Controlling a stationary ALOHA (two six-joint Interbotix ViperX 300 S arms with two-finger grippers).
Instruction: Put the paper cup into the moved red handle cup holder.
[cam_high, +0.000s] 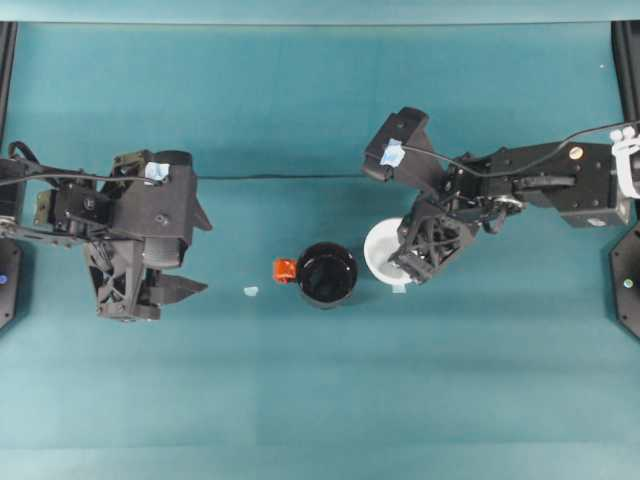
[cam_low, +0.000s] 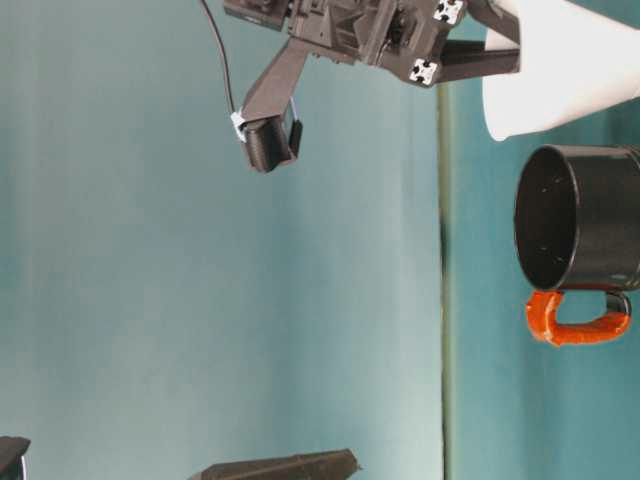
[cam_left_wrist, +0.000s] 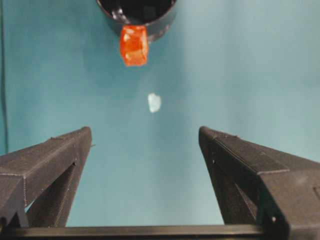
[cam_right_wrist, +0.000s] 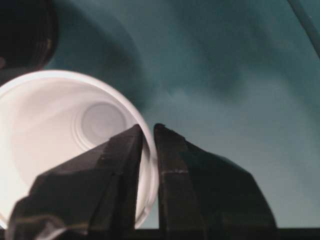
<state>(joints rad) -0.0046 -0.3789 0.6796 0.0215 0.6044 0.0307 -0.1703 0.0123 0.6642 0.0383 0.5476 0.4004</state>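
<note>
The red handle cup holder (cam_high: 327, 274) is a glossy black cup standing at the table's middle, its orange-red handle (cam_high: 285, 270) pointing toward my left gripper (cam_high: 198, 252). That gripper is open and holds nothing, a short way off; its wrist view shows the holder (cam_left_wrist: 137, 10) beyond the spread fingers (cam_left_wrist: 55, 160). The white paper cup (cam_high: 383, 250) is close beside the holder, on the side away from the handle. My right gripper (cam_high: 405, 268) is shut on the cup's rim, one finger inside and one outside (cam_right_wrist: 147, 137). In the table-level view the paper cup (cam_low: 560, 70) leans, its rim slightly higher than the holder's rim (cam_low: 580, 230).
A small pale scrap (cam_high: 250, 291) lies on the teal table between my left gripper and the handle. A thin black cable (cam_high: 280, 177) runs across the table behind the holder. Black frame posts (cam_high: 6, 60) stand at the far corners.
</note>
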